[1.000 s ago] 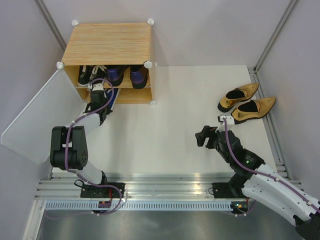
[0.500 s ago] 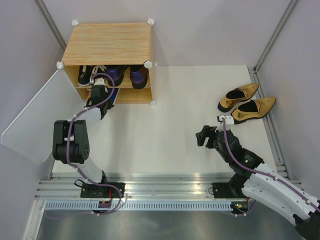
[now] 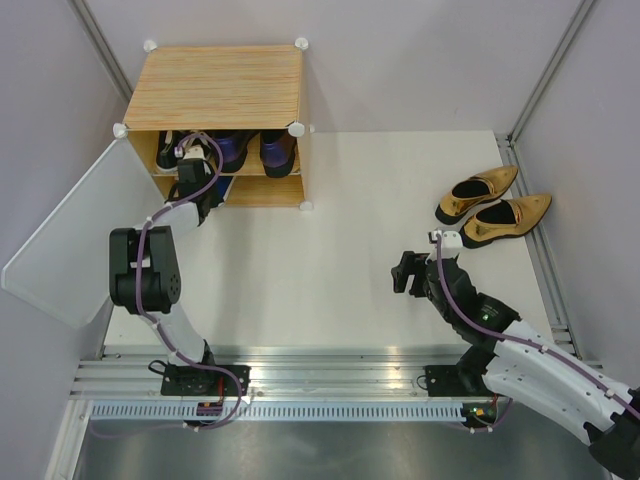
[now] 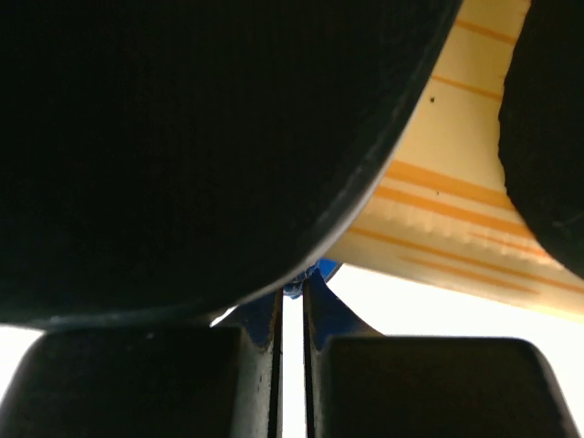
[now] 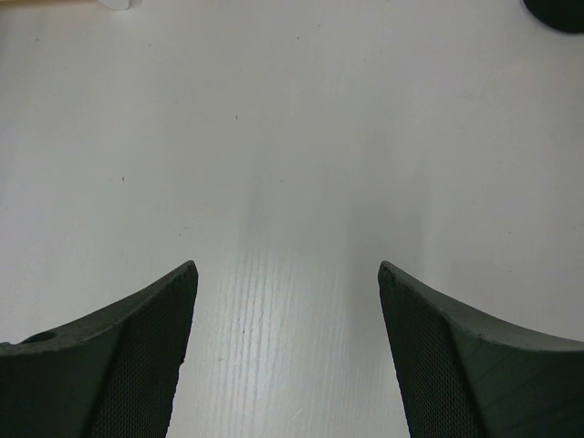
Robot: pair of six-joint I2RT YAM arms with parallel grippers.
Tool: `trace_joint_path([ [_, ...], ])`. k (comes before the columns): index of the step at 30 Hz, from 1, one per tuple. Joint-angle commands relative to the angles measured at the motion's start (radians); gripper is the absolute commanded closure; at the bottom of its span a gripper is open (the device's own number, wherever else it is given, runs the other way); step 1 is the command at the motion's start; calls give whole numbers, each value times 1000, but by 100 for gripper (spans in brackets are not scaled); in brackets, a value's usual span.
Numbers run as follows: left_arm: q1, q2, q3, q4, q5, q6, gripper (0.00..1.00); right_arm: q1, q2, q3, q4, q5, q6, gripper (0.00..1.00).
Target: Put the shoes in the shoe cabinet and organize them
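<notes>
**Fig.** Your left gripper [image 3: 192, 170] stood at the cabinet [image 3: 215, 88] mouth, jaws nearly closed, apparently pinching the blue sneaker [image 4: 317, 269]. The gold heels [image 3: 493, 208] lay beyond and right of your right gripper [image 3: 404, 272], long axes slanting. That gripper's jaws were wide and empty, and its arm was nearer.

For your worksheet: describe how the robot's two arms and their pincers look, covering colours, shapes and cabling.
Both the left arm and right arm alternate black rounded joint housings with white shell segments. A purple cable loops along the outside of each. The right arm carries a small green light. The right pincer has dark wedge-shaped fingers with mesh-textured inner faces.
</notes>
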Motion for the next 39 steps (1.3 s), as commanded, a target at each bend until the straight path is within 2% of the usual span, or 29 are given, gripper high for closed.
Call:
trace_joint_path([
  [1, 7, 32, 92, 140, 56, 26, 98, -2, 3, 20, 32, 36, -11, 17],
  [12, 40, 34, 30, 153, -98, 45, 98, -2, 8, 20, 32, 35, -12, 16],
  [22, 92, -6, 39, 144, -137, 46, 98, -2, 2, 18, 32, 28, -12, 16],
  [32, 86, 3, 28, 125, -56, 8, 98, -2, -1, 18, 34, 24, -12, 16],
  [39, 39, -9, 8, 108, 0, -23, 96, -2, 5, 23, 37, 16, -14, 16],
])
